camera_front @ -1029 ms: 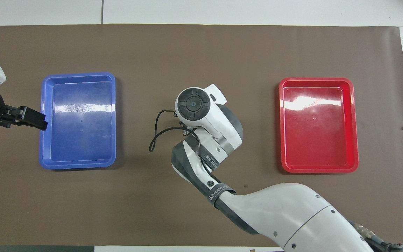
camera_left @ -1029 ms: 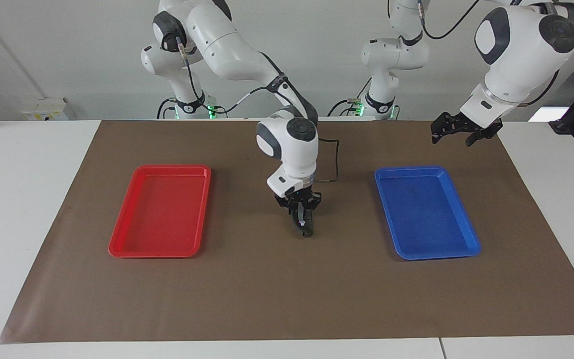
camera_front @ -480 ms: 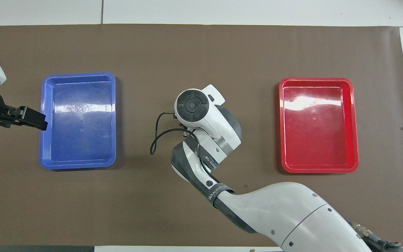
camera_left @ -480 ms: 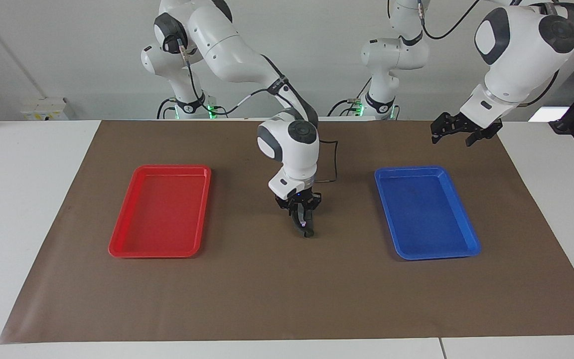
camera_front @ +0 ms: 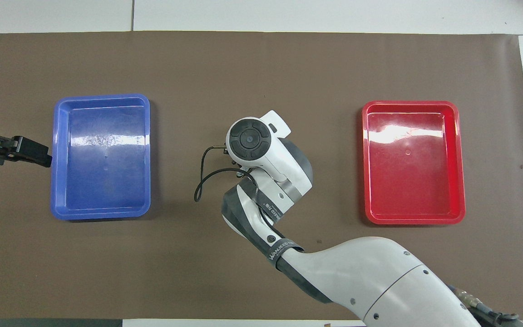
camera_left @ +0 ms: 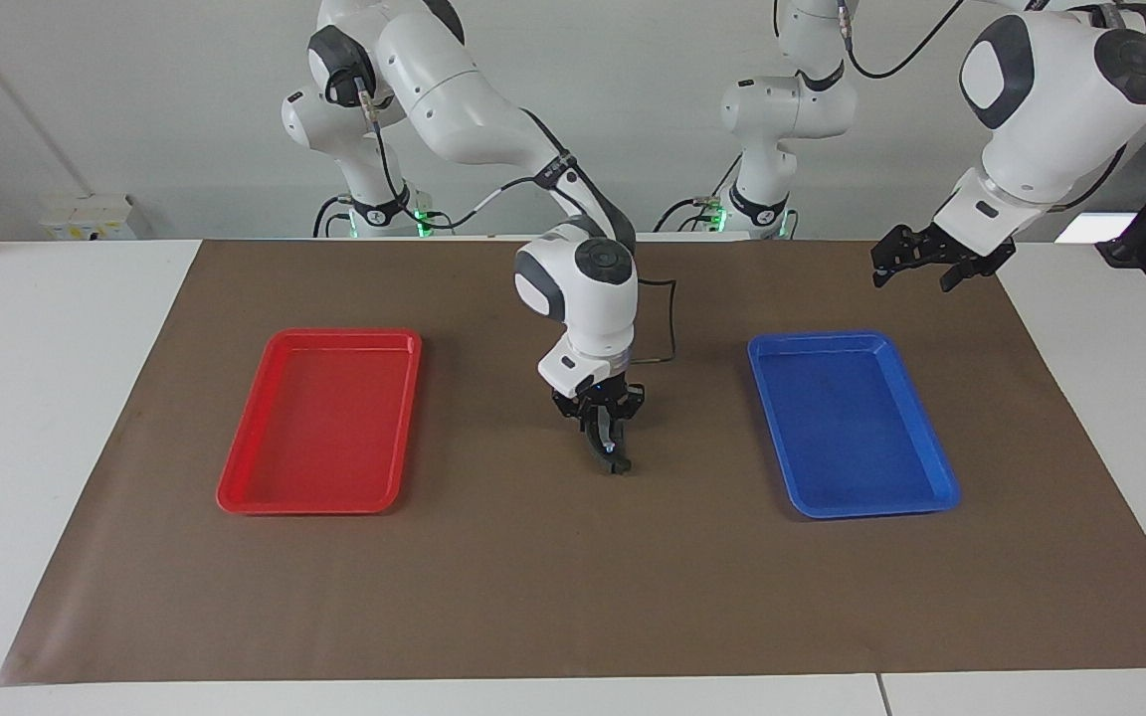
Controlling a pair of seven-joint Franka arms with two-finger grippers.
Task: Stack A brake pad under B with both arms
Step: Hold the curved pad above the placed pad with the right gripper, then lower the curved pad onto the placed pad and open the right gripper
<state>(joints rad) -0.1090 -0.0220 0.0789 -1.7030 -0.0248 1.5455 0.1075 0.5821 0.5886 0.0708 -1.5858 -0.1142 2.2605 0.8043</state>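
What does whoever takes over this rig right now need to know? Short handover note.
Right gripper: shut on B, the dark crescent, held low, lower end at the brown mat, midway between the red tray and the blue tray.
Left gripper: open, holding nothing, up over the mat beside the blue tray; that arm waits.
A brake pad: not made out; the right arm hides that spot from overhead.
Done: B gripped. Left: confirm A lies beneath, set B down on it, release.
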